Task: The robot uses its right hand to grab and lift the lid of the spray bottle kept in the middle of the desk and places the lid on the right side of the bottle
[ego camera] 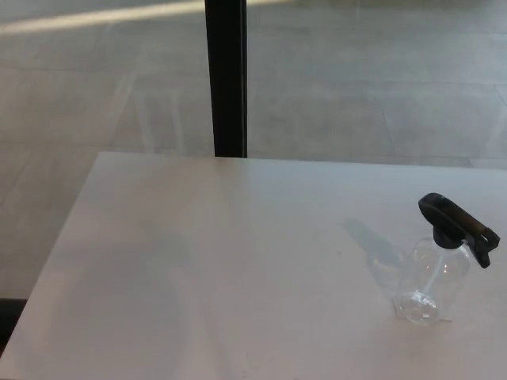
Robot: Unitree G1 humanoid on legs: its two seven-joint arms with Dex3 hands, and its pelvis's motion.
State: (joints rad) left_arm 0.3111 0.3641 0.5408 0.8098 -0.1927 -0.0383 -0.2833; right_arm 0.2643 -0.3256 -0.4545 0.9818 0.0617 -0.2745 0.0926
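The spray bottle [438,283] stands upright at four o'clock on the desk [198,261], black lid [458,225] on top for grabbing. Neither of my hands shows, so I cannot tell my fingers' state.

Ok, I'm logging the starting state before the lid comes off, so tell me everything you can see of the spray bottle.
The spray bottle stands upright on the white desk, toward its right side. Its body is clear, see-through, plastic-looking and appears empty, with a thin dip tube visible inside. The black trigger lid is still seated on the neck, its long head slanting down toward the right. Only the desk touches it; no robot hand is in view. A faint shadow falls to its left.
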